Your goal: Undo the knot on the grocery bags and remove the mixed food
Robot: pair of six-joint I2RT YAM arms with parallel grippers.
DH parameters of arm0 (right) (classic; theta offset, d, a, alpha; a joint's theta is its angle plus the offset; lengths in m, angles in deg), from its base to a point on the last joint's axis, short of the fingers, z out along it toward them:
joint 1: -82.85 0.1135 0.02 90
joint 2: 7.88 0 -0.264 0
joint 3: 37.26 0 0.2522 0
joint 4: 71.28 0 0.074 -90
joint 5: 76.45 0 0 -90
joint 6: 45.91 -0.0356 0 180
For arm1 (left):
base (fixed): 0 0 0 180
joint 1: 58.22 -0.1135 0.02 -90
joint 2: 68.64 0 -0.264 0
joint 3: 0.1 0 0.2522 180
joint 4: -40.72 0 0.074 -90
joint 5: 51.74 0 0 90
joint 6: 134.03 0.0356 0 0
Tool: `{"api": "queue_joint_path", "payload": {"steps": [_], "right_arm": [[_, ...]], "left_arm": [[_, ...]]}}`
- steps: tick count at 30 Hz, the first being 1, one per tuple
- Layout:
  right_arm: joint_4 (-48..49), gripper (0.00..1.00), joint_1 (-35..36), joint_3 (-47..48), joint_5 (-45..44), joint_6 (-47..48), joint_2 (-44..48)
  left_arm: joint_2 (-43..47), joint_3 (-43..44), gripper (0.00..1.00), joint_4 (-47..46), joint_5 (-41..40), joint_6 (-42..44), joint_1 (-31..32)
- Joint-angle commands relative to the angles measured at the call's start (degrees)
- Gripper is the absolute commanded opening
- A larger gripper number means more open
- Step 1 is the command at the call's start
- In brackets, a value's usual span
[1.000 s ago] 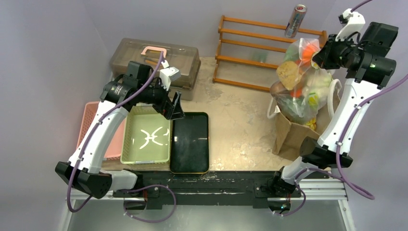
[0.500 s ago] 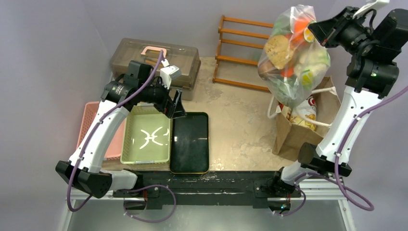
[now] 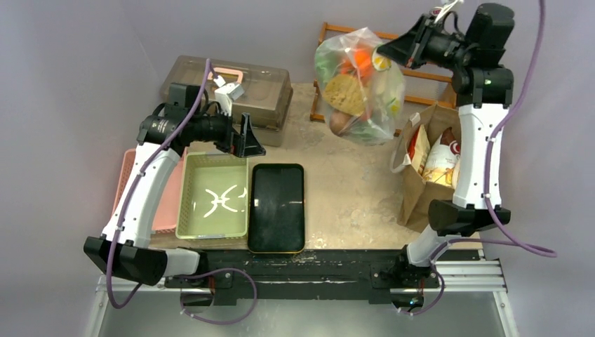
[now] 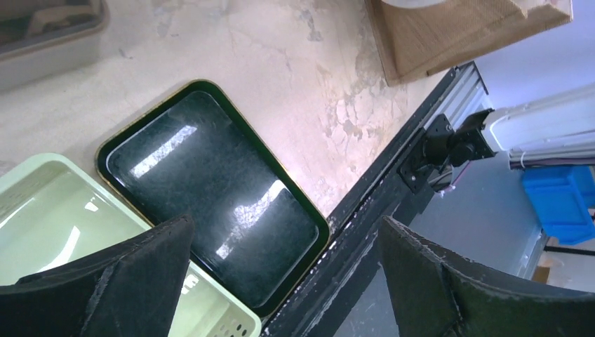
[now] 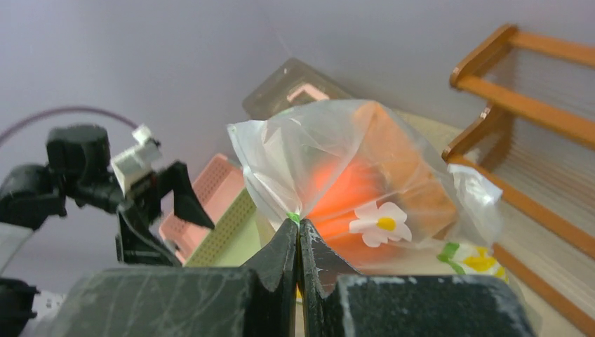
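Starting at the near edge of the surface [image 3: 351, 186], a black tray [image 3: 277, 207] and a pale green bin [image 3: 214, 196] sit side by side toward the left corner. Just beyond them the left end effector [image 3: 247, 140] hovers with its jaws spread wide, grasping nothing, and points toward the right. At the right edge stands the brown paper bag [image 3: 421, 193], its mouth open and snack packets [image 3: 442, 158] showing inside.

Farther back and higher, the right end effector [image 5: 299, 226] is clenched on the gathered neck of the transparent plastic bag [image 3: 358, 88]. That bag hangs clear of the surface in front of the wooden rack [image 3: 337, 29] at the far edge, with toast [image 3: 345, 93], something orange and greens crowded inside.

The bag's long axis drops away from the pinch, so its bulk lies below the right end effector and on the side facing the left arm. The knot is probably at or just beside the closed jaws — I cannot tell whether it is tied or loose. The left arm is the free one, but it is well apart from the bag, so untying likely needs it to cross to the neck.
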Motion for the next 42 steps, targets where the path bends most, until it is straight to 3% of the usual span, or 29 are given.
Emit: {"api": "queue_joint_path", "payload": {"steps": [1, 5, 9, 12, 16, 21, 22, 24, 25, 27, 30, 33, 36, 42], "right_arm": [[-3.67, 0.0, 3.95, -8.44, 2.23, 14.07, 5.88], [-14.48, 0.0, 6.34, -18.76, -1.52, 34.8, 7.87], [-10.71, 0.0, 7.4, -43.73, -8.05, 49.0, 15.97], [-10.55, 0.0, 12.53, -59.66, -12.96, 58.33, 21.62], [-10.53, 0.0, 19.72, -76.76, -17.54, 65.29, 32.75], [-9.41, 0.0, 26.1, -88.89, -22.47, 69.44, 41.6], [-8.63, 0.13, 26.52, -89.49, -23.08, 69.15, 41.95], [-7.68, 0.51, 26.58, -87.76, -23.43, 67.45, 40.86], [-7.23, 0.66, 26.56, -85.85, -23.84, 65.58, 39.7], [-6.6, 0.8, 26.55, -80.07, -24.12, 59.75, 36.57], [-7.75, 0.86, 23.51, -70.74, -25.83, 52.52, 31.84], [-12.93, 0.87, 17.14, -65.04, -21.97, 52.61, 25.54], [-18.85, 0.86, 15.28, -63.49, -22.58, 58.02, 18.62], [-18.42, 0.89, 15.29, -63.55, -24.67, 58.42, 10.17]], "left_arm": [[-0.35, 1.83, 1.0, -3.88, 3.41, -1.96, -1.48], [-1.62, 0.78, 1.0, -4.05, 2.85, -0.99, -1.39], [-2.06, -1.72, 1.0, -3.58, 0.41, 2.4, -0.67], [-2.01, -3.37, 1.0, -2.54, -2.06, 6.97, 2.11], [-2.47, -5.23, 1.0, -2.46, -3.05, 10.18, 6.04], [-8.62, 0.06, 1.0, -3.49, -0.03, 11.02, 9.48], [-10.56, 2.41, 1.0, -3.37, -0.04, 11.16, 10.72], [-15.4, 7.39, 1.0, -2.62, 0.62, 11.67, 12.69], [-17.72, 9.77, 1.0, -2.22, 1.05, 11.76, 13.43], [-21.76, 13.59, 1.0, -1.67, 2.11, 11.6, 14.5], [-23.92, 14.4, 1.0, -3.19, 3.93, 11.1, 15.48], [-23.42, 11.72, 1.0, -6.39, 4.85, 11.27, 16.16], [-23.28, 11.63, 1.0, -6.06, 4.5, 12.24, 16.81], [-18.8, 9.11, 1.0, -7.19, 2.83, 11.68, 16.9]]}}
